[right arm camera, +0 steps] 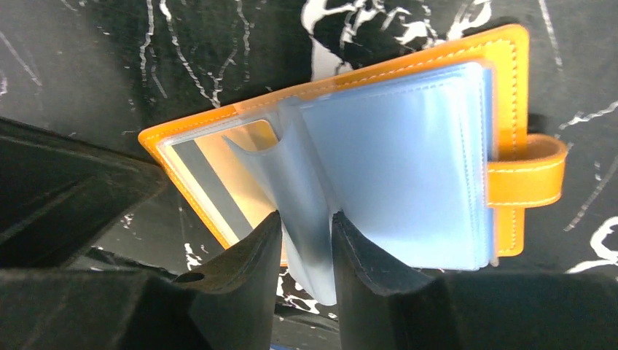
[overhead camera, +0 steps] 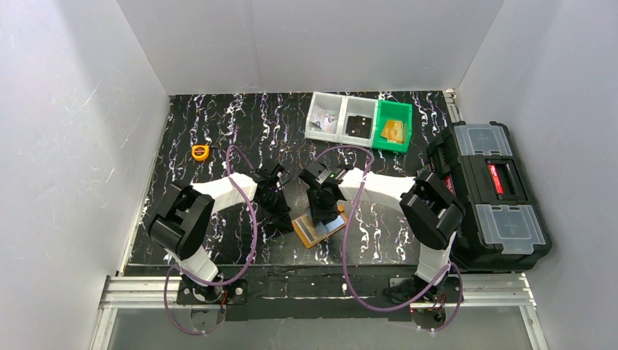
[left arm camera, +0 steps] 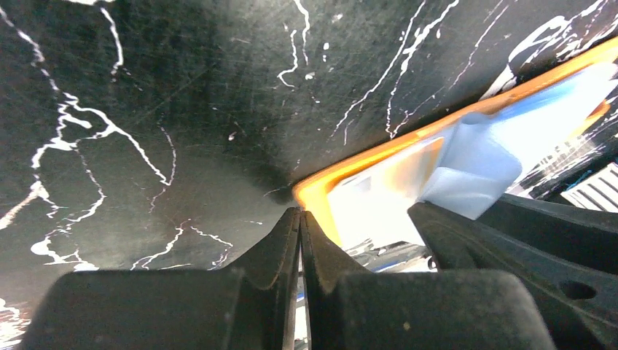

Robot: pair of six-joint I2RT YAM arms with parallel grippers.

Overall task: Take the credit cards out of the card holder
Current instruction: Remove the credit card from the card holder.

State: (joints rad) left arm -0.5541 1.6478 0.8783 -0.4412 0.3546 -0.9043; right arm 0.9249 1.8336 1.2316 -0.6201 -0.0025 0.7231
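Observation:
The orange card holder [overhead camera: 310, 235] lies open on the black marbled table between my two grippers, its closure tab [right arm camera: 536, 171] sticking out at the right. Pale blue clear pockets [right arm camera: 408, 168] fan up from it. One credit card [right arm camera: 211, 186], tan with a grey stripe, sits in the left-hand pocket. My right gripper [right arm camera: 306, 219] is open, and one pale blue pocket leaf stands up between its fingers. My left gripper [left arm camera: 300, 213] is shut, its tips resting at the corner of the holder's orange rim [left arm camera: 364, 157]; I see nothing between them.
Three small bins, two white [overhead camera: 341, 117] and one green [overhead camera: 393, 125], stand at the back with flat items in them. A black toolbox [overhead camera: 488, 193] fills the right side. A yellow-orange tape measure [overhead camera: 200, 152] lies at the left.

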